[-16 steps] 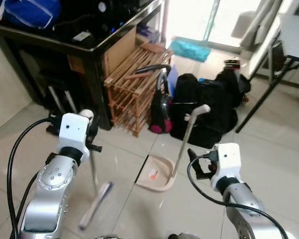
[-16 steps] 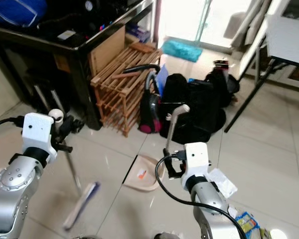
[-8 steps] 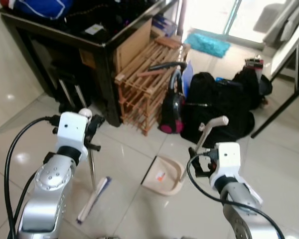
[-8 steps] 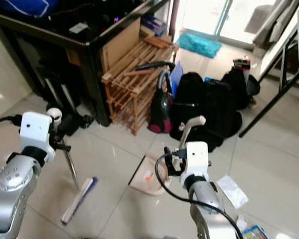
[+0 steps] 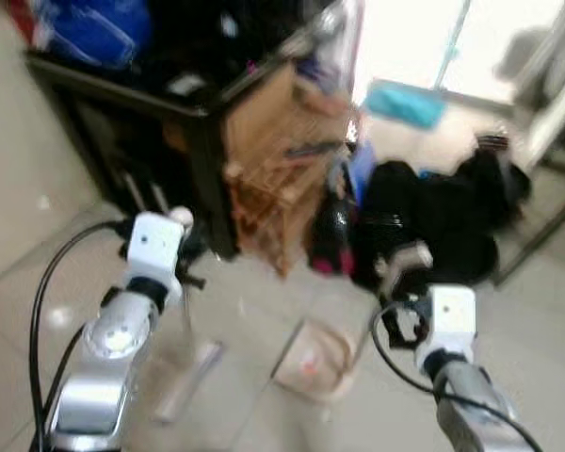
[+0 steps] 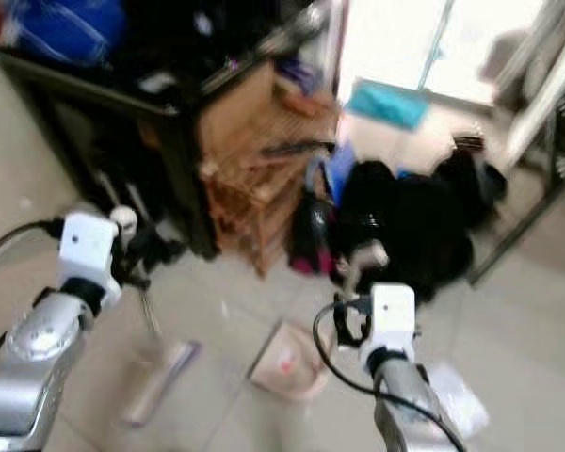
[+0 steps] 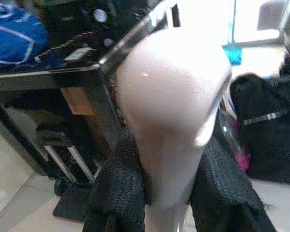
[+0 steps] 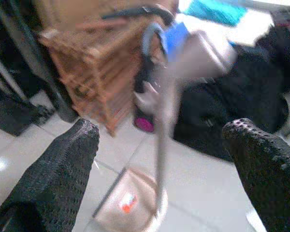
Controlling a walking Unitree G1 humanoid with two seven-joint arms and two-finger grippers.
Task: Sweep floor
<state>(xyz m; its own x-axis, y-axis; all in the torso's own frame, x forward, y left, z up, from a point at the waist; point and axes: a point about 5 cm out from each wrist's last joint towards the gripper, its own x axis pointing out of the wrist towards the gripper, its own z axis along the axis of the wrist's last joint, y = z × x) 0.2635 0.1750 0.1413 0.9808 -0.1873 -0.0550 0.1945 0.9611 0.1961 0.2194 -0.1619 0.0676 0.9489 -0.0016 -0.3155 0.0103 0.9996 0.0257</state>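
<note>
Broom (image 5: 190,363): its head rests on the tiled floor (image 5: 38,245) at about 7 o'clock in the head views, its pole rising to the left gripper (image 7: 171,193). In the left wrist view the two black fingers (image 7: 118,193) are pressed against either side of the pale handle top, pinching it.

Dustpan (image 5: 311,363): sits on the floor at about 6 o'clock, just beside the broom head, its upright handle (image 8: 162,140) standing between the fingers of the right gripper (image 8: 159,164). Those fingers are spread wide, apart from the handle.

Surroundings: wooden rack (image 5: 282,188), black bags (image 5: 433,226) and a dark table (image 5: 169,104) lie beyond, at 12 o'clock. The head views are blurred.

Progress, as judged: early. The broom is in hand; a small orange sticker is stuck on the dustpan. A pale wrapper (image 6: 457,400) lies unswept at 5 o'clock, so sweeping remains.
</note>
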